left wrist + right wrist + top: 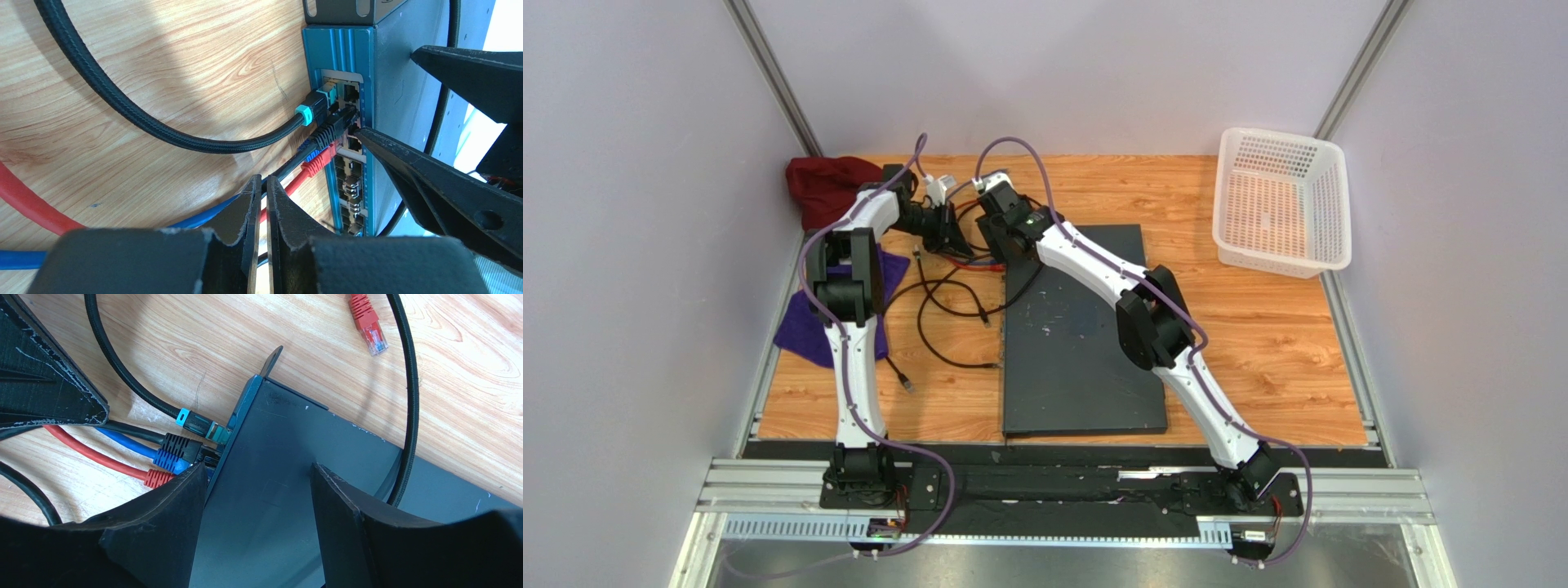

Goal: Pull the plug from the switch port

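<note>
The switch [1081,343] is a big dark grey slab lying mid-table. Its port face [347,153] holds a row of plugs: a teal-collared plug [313,110], a black plug [334,125], a blue plug [169,459] and a red plug [158,476]. My left gripper [262,182] sits just off the ports. Its jaws are closed to a thin slit where the black plug's cable [294,162] meets the tips. My right gripper [258,468] stands open over the switch's top corner [276,496], its left finger [178,502] at the port edge.
A white mesh basket [1281,202] stands at the back right. A maroon cloth [824,184] and a purple cloth [799,325] lie at the left. Loose black cables [946,312] loop left of the switch. A loose red plug [368,321] lies on the wood.
</note>
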Available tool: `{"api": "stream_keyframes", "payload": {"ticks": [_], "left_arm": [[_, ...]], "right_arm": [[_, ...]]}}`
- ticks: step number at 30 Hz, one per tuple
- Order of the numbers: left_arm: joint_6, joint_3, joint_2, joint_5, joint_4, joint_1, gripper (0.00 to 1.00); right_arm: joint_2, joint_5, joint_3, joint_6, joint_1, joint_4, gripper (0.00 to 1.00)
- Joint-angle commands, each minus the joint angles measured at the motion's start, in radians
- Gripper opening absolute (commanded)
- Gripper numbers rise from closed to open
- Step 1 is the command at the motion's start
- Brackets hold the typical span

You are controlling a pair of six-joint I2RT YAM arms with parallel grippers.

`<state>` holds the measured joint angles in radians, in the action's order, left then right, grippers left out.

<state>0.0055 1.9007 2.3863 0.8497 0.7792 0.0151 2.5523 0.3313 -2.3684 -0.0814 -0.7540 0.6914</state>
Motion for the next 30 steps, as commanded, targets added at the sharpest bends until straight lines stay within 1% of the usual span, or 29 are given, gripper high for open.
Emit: {"api": "stream_keyframes", "payload": {"ticks": [1,8,9,11,12,14,16,19,20,23,26,28,29,30], "left_arm": [[0.022,-0.003,-0.029,0.034,-0.014,0.005,0.14],[0.028,-0.011,-0.036,0.060,-0.020,0.005,0.16],[0.025,-0.011,-0.036,0.060,-0.021,0.003,0.19],[0.022,-0.009,-0.038,0.057,-0.021,0.005,0.21],[0.021,-0.011,-0.038,0.057,-0.023,0.003,0.24],[0.010,-0.014,-0.038,0.055,-0.021,0.003,0.27],[0.007,-0.020,-0.041,0.060,-0.023,0.005,0.27],[0.004,-0.031,-0.047,0.057,-0.038,0.006,0.27],[0.001,-0.029,-0.044,0.057,-0.040,0.008,0.27],[-0.001,-0.020,-0.036,0.061,-0.034,0.011,0.27],[-0.001,-0.019,-0.035,0.060,-0.035,0.011,0.27],[0.001,-0.020,-0.035,0.060,-0.034,0.013,0.27],[-0.001,-0.019,-0.036,0.060,-0.035,0.013,0.27],[0.001,-0.020,-0.035,0.060,-0.034,0.013,0.27]], "right_arm": [[0.060,0.092,0.052,0.038,0.001,0.122,0.64],[0.094,0.159,0.058,0.057,-0.002,0.158,0.64],[0.097,0.163,0.057,0.055,-0.002,0.160,0.65],[0.100,0.161,0.051,0.055,-0.004,0.161,0.65],[0.103,0.163,0.040,0.058,-0.004,0.177,0.65],[0.121,0.157,-0.003,0.049,-0.004,0.194,0.65],[0.111,0.120,-0.015,0.011,-0.001,0.212,0.66],[0.054,-0.036,-0.002,-0.058,0.019,0.201,0.71],[0.042,-0.111,0.004,-0.072,0.022,0.197,0.72],[0.013,-0.198,0.006,-0.096,0.025,0.180,0.74],[0.009,-0.190,0.000,-0.104,0.027,0.183,0.74],[0.022,-0.146,-0.006,-0.097,0.022,0.189,0.71],[0.028,-0.099,-0.009,-0.096,0.021,0.194,0.70],[0.032,-0.092,-0.014,-0.096,0.022,0.197,0.68]]}}
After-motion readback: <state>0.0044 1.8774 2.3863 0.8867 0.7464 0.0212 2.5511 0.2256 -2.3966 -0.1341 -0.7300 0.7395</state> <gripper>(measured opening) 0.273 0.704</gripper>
